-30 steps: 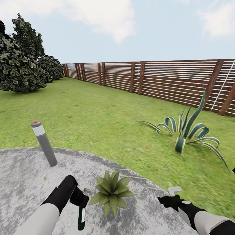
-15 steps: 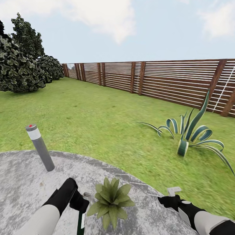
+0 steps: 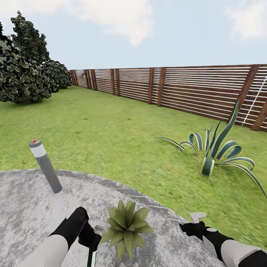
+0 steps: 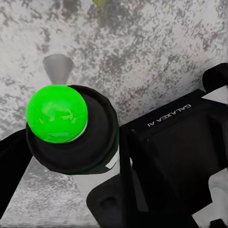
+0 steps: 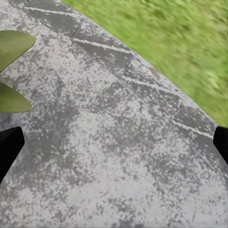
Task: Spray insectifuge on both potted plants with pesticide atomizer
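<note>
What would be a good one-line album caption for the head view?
Two robot arms reach over a grey stone patio toward a small potted plant, with lawn and slatted fence beyond.

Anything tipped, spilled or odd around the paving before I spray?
No: the grey bollard with the white band and red top stands upright on the grey stone paving. The small green rosette plant looks intact.
</note>
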You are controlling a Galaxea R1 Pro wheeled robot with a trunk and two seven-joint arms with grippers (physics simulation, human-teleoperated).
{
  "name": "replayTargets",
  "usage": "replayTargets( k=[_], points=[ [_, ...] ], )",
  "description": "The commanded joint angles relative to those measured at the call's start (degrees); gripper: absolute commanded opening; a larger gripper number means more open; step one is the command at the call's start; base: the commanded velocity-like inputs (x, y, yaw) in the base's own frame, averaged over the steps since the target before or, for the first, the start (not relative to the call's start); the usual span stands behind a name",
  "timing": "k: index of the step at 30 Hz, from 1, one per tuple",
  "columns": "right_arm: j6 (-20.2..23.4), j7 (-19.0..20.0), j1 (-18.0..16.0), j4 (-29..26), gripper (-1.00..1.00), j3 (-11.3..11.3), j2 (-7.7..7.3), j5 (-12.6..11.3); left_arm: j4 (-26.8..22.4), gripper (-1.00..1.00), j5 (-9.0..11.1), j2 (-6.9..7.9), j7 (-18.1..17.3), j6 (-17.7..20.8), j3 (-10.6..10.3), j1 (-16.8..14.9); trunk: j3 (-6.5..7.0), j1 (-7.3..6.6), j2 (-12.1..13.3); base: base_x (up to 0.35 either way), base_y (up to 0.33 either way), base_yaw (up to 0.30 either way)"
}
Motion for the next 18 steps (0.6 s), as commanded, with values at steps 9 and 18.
replayTargets(
  k=[9,18],
  points=[
    [-0.2,0.3,-0.1,0.1,1.00,0.5,0.00,-0.6,1.7,-1.00,-2.9,-0.17,-0.5,0.3,-6.4,0.0,-0.87,-0.01,0.0,0.000,0.000,0.000],
    [-0.2,0.4,-0.1,0.1,1.00,0.5,0.01,-0.6,1.4,-1.00,-3.1,-0.26,-0.5,0.3,-6.5,-0.1,-1.33,-0.01,0.0,0.000,0.000,-0.140]
  ],
)
